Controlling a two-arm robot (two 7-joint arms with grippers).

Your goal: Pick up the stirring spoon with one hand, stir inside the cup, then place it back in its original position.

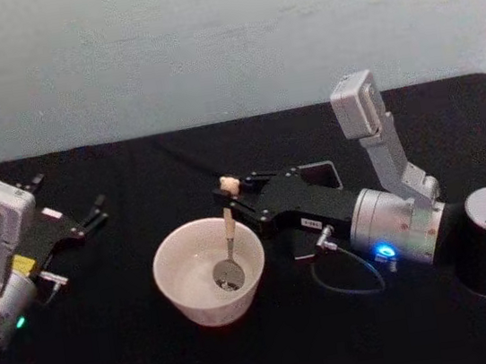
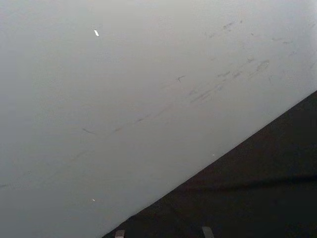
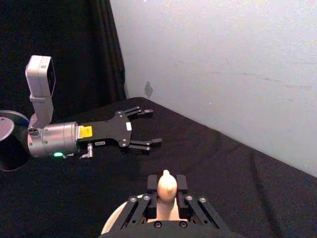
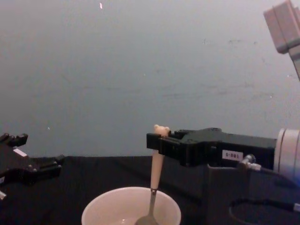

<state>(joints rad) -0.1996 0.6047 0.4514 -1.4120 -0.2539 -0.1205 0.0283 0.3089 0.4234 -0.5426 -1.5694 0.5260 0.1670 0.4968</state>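
Right claw (image 1: 233, 198) reaches in from the right, level over the black table (image 1: 115, 363). It is clenched on the stirring spoon (image 1: 229, 229), gripping the pale handle just below the bear head, which pokes up above my fingers. The spoon stands nearly upright, its thin metal stem running down into the cup (image 1: 169, 251). The spoon bowl sits low inside the cup, close to the bottom, toward the side nearest my claw. The cup stands on the table, just left of my claw's tip. My left claw (image 1: 98, 211) lies well apart on the left, low over the table, fingers spread and holding nothing.
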